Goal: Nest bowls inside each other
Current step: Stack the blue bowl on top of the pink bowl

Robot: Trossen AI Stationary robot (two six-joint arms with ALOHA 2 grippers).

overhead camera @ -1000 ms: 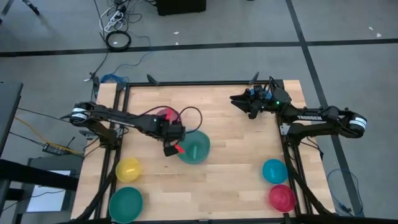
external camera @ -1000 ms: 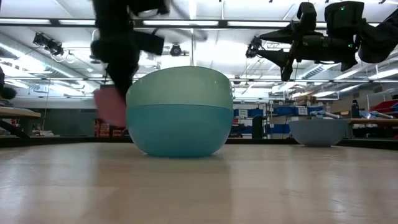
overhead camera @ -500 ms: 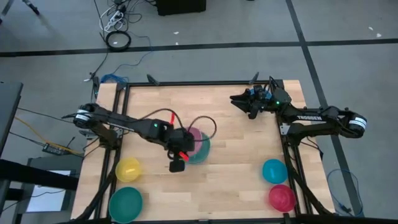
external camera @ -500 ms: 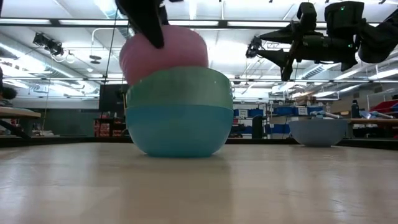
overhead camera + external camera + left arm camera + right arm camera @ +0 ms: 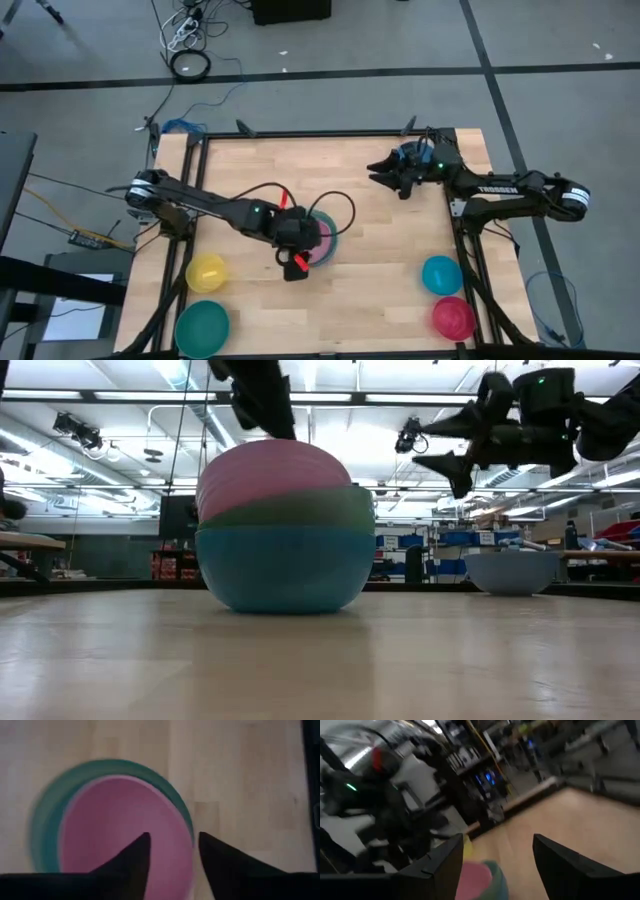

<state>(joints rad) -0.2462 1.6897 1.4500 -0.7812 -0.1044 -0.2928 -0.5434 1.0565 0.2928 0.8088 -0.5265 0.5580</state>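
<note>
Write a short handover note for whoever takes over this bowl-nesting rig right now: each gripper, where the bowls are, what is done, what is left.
Left gripper: open, right above the pink bowl, its fingers astride that bowl's rim.
Right gripper: open, empty, raised near the table's far right edge.
Done: the pink bowl sits in the stack at mid-table, tilted and not fully seated, inside a green bowl and a blue outer bowl.
Left: yellow bowl and teal bowl near the left front; blue bowl and red bowl near the right front.
</note>
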